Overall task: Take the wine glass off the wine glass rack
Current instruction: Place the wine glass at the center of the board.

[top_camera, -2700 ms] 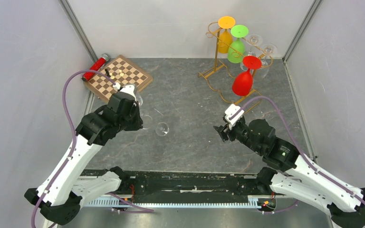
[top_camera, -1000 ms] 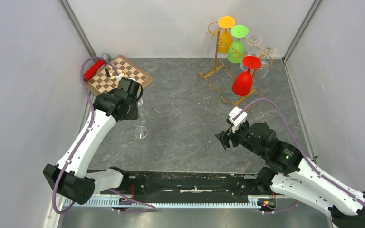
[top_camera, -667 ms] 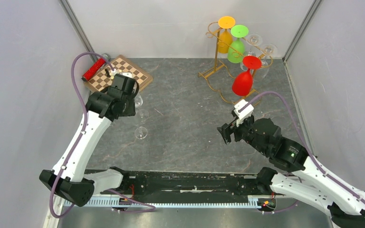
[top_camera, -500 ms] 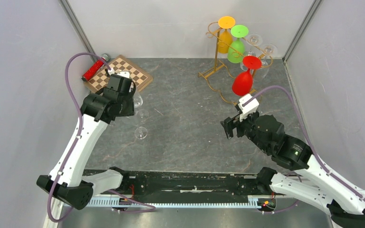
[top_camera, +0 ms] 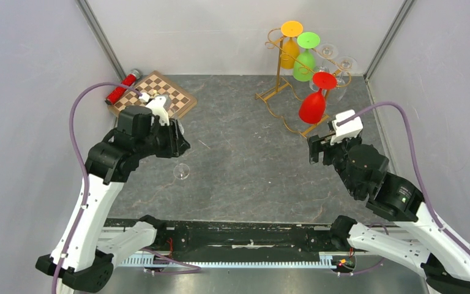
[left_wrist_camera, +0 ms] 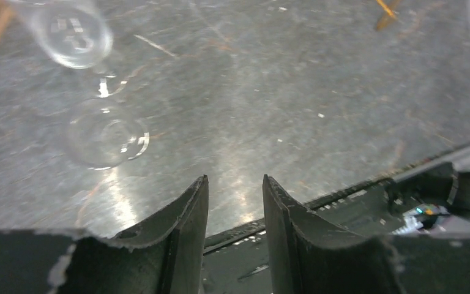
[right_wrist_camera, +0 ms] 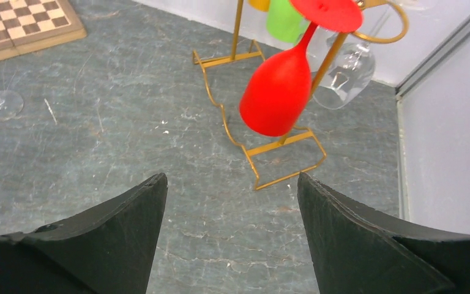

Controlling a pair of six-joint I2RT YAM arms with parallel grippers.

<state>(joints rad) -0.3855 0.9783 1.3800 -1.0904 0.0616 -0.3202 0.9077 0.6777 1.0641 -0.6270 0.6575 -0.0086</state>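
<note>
The gold wine glass rack (top_camera: 278, 68) stands at the back right. A red wine glass (top_camera: 313, 105) hangs upside down from it, nearest the front, with a green one (top_camera: 305, 61) and an orange one (top_camera: 290, 49) behind. My right gripper (top_camera: 319, 149) hovers just in front of the red glass (right_wrist_camera: 278, 92), open wide and empty (right_wrist_camera: 231, 177). A clear wine glass stands upright on the table at the left. My left gripper (left_wrist_camera: 234, 179) stands above it, open by a narrow gap with nothing between the fingers.
Clear glasses (top_camera: 338, 66) also hang on the rack's right side, one (right_wrist_camera: 344, 72) right behind the red glass. A chessboard (top_camera: 154, 98) with a few pieces and a red cylinder (top_camera: 122, 87) lie at the back left. Grey walls enclose the table on three sides.
The right arm has moved back and to the right, towards the rack. The left arm carried the clear glass leftwards, left it standing on the table, then rose off it.
</note>
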